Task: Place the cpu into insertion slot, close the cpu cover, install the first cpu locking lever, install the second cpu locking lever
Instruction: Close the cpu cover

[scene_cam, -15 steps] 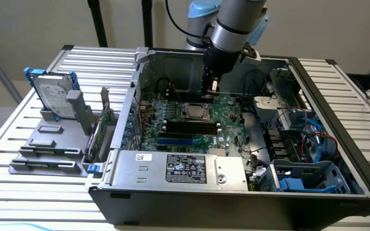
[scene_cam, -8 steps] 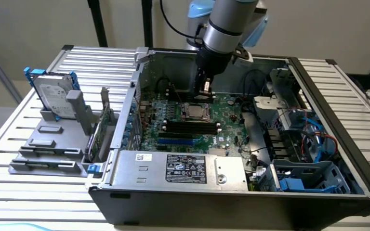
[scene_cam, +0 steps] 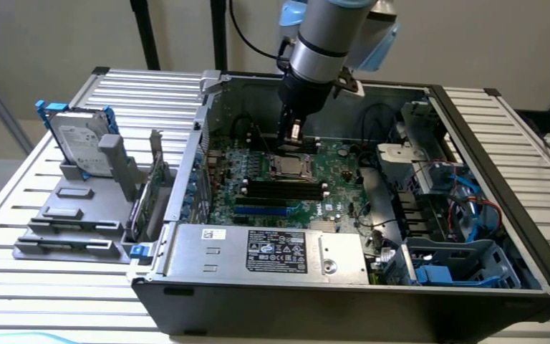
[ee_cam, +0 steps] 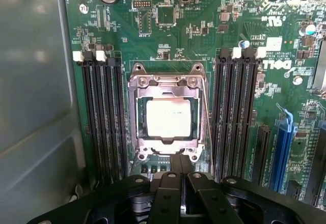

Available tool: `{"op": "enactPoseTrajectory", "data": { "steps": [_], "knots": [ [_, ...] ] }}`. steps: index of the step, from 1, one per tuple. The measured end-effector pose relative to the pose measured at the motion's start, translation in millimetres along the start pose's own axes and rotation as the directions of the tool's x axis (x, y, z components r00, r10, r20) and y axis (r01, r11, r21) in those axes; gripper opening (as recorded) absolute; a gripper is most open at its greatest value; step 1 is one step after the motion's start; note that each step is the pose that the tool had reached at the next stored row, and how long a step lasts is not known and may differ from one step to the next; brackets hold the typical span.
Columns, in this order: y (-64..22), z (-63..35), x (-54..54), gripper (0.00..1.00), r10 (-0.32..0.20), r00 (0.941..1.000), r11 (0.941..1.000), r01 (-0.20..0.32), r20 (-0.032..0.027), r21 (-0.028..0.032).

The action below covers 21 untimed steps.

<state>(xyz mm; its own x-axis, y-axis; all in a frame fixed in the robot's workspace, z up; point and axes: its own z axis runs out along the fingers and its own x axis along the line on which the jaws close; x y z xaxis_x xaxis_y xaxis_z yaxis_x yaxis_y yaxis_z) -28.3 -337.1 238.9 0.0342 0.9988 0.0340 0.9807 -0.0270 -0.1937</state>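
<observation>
The cpu (ee_cam: 168, 119), a pale silvery square, lies flat in the insertion slot (ee_cam: 133, 87) on the green motherboard. The cpu cover (ee_cam: 138, 127), a silvery frame, lies down around it, and the chip shows through its window. A thin wire lever (ee_cam: 207, 117) runs along one side of the socket. My gripper (ee_cam: 179, 162) is shut with nothing between its fingers, its tips at the socket's edge by the cover's tongue. In the exterior view the gripper (scene_cam: 294, 137) hangs just above the socket (scene_cam: 292, 168) inside the open computer case.
Long black memory slots (ee_cam: 102, 122) (ee_cam: 234, 117) flank the socket, and a blue card slot (ee_cam: 283, 147) lies beyond them. The case wall (scene_cam: 198, 165) rises at the exterior view's left, a power supply (scene_cam: 266, 251) sits in front, and cables with drive bays (scene_cam: 447, 208) are at the right.
</observation>
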Motion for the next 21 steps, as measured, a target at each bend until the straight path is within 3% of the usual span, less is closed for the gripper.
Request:
{"op": "enactPoseTrajectory", "data": {
  "steps": [10, 14, 21],
  "knots": [
    [-5.4, 15.8, -1.3, 0.11, -0.002, 1.0, 1.0, 0.002, -0.0048, 0.0002],
    [-5.2, 22.0, -1.5, 0.11, -0.004, 0.9999, 1.0, 0.004, -0.0133, 0.0005],
    [-3.3, 31.9, -1.9, 0.11, -0.008, 0.9994, 1.0, 0.008, -0.0342, 0.0004]
  ]
}}
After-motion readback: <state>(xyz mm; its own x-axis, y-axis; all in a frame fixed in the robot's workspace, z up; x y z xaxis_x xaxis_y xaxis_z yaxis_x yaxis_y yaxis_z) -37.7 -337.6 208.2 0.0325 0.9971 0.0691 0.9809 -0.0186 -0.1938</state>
